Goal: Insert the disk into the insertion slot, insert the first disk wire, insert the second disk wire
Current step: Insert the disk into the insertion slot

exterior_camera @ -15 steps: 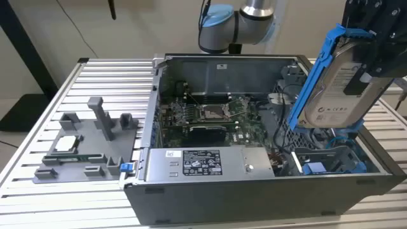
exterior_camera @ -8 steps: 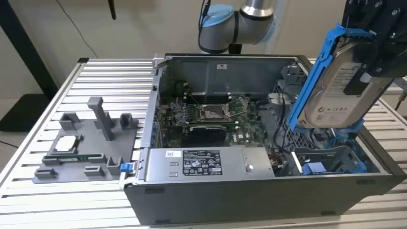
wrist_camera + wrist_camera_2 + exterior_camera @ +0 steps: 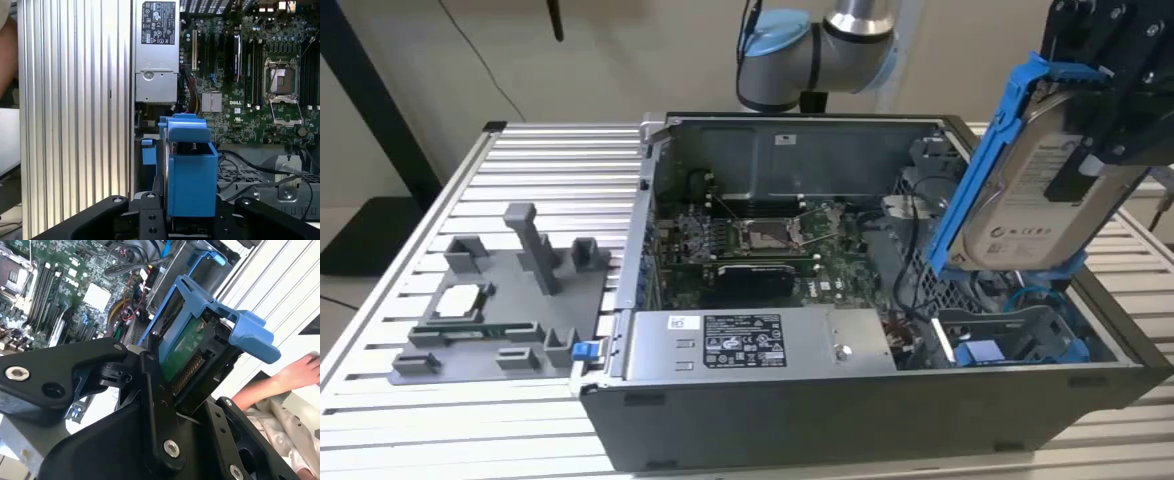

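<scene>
– Black metal fingers (image 3: 150,215) are pinching what, exactly?

– The gripper (image 3: 1101,140) is clamping one disk (image 3: 1027,190), a silver-grey rectangular slab with a white label. It is sitting in one bright blue plastic caddy (image 3: 192,165). In the first wrist view two fingers are pressing on it, one on each side. In the second wrist view the disk's green circuit-board face is showing.

– Where is it hanging?

– It is tilting steeply in the air, over the end of the case (image 3: 854,410) on the exterior view's right. It is not touching the one insertion slot (image 3: 1021,325) below it. That slot is a rectangular grey bay of perforated sheet metal, and blue plastic is lining its sides.

– What is lying beyond that?

– Inside the open case, one grey labelled power-supply box (image 3: 747,345) is sitting along the near wall. Behind it one green motherboard (image 3: 720,250) is lying flat, carrying one square silver processor socket (image 3: 765,235).

– And outside the case?

– A ribbed aluminium table (image 3: 547,160) is carrying everything. On the exterior view's left, one matte grey moulded fixture (image 3: 520,300) is standing on it, well apart from the disk. In the second wrist view a person's arm (image 3: 280,382) is resting past the table edge.
</scene>
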### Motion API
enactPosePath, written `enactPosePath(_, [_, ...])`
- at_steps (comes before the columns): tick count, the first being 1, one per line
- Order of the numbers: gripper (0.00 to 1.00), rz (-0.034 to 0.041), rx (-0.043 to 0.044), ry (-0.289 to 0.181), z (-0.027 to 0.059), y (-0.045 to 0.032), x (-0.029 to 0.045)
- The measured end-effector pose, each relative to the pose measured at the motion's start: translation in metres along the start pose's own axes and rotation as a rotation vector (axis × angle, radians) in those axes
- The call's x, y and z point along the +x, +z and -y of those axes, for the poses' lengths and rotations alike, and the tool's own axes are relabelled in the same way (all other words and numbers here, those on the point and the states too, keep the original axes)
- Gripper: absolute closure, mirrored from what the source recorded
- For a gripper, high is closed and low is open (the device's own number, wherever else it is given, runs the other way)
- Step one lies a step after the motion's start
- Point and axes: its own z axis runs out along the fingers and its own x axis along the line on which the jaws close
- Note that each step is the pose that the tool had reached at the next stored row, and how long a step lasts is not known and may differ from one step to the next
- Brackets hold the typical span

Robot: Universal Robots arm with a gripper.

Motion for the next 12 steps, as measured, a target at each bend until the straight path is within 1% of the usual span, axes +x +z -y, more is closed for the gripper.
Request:
enactPosePath(4, [1.0,0.0007,0.0,0.0,0.0053,0.0047,0.0033])
enactPosePath(8, [1.0,0.0029,-0.0001,0.0,0.0098,0.011,0.0101])
enactPosePath(12, [1.0,0.007,-0.0001,0.0,0.014,0.0183,0.0165])
